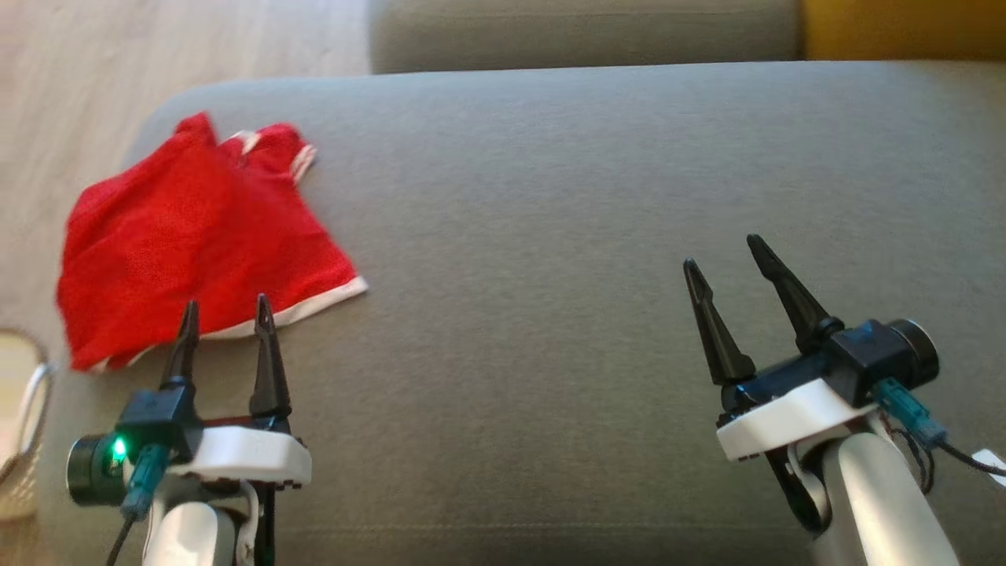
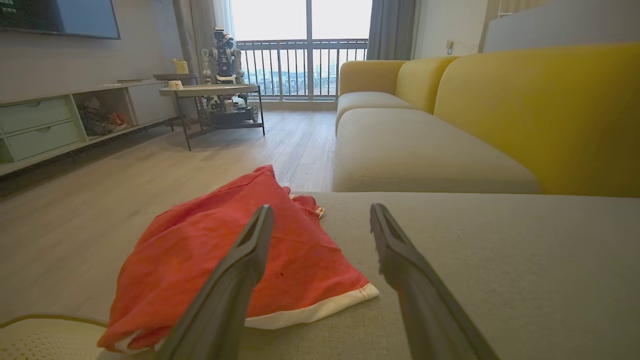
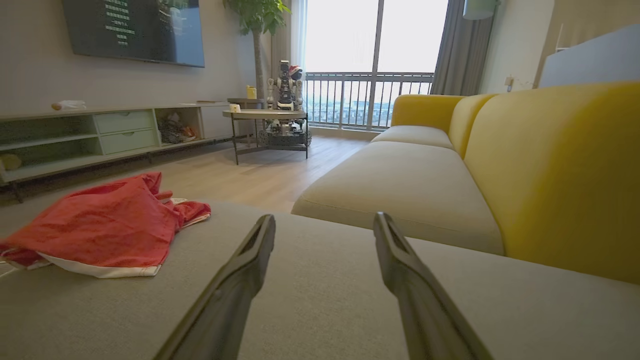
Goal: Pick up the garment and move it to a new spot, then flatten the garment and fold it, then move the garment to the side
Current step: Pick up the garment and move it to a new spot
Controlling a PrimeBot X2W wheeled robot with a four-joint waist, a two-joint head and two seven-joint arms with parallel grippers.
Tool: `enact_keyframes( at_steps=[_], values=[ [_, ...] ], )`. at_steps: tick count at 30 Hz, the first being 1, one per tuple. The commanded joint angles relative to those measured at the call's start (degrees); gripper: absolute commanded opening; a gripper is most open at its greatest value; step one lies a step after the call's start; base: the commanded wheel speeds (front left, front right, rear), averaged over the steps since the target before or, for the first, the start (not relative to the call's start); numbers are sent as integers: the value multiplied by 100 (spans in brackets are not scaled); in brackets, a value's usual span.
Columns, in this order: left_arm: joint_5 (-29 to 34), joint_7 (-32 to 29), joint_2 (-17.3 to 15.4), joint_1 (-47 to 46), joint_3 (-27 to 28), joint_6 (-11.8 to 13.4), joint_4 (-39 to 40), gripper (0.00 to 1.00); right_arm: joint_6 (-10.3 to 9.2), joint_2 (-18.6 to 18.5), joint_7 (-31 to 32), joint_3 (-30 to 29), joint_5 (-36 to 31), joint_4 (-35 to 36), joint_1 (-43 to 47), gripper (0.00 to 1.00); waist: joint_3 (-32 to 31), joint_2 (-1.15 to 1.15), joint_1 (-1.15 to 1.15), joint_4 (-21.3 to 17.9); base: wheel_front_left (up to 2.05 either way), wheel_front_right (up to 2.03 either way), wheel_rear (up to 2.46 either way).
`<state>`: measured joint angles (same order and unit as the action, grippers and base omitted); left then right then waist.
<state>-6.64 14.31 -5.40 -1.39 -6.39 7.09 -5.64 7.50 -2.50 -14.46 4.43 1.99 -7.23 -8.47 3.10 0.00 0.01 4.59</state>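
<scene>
— What's on the grey cushion (image 1: 589, 196)?
— The red garment (image 1: 196, 236), rumpled at its far end, white hem toward the robot, its length slanting near-left to far-right.
— Which arm is nearer?
— The left gripper (image 1: 225, 300): spread wide, empty, tips right by the hem. The right gripper (image 1: 722, 250), equally wide and empty, sits well apart.

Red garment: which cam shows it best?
Head view: from above, the garment shows nearly its whole outline and white hem on the grey cushion. Left wrist view is closer but low, with one finger of the left gripper crossing it. Right wrist view has it small, side-on, at the left edge.
</scene>
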Motion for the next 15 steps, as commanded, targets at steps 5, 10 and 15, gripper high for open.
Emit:
enact_keyframes(
  at_steps=[5, 10, 15],
  values=[
    [89, 69, 45, -194, 349, -71, 173, 100, -1, -38, -54, 323, -6, 215, -275, 100, 172, 0, -1, 865, 0, 0, 0],
    [114, 69, 106, -105, 453, -155, 189, 100, -1, -38, -54, 401, 49, 178, -240, 100, 114, 0, -1, 1367, 0, 0, 0],
    [163, 69, 124, -44, 591, -264, 281, 100, -1, -38, -54, 464, 75, 153, -255, 100, 138, 0, -1, 1568, 0, 0, 0]
  ],
)
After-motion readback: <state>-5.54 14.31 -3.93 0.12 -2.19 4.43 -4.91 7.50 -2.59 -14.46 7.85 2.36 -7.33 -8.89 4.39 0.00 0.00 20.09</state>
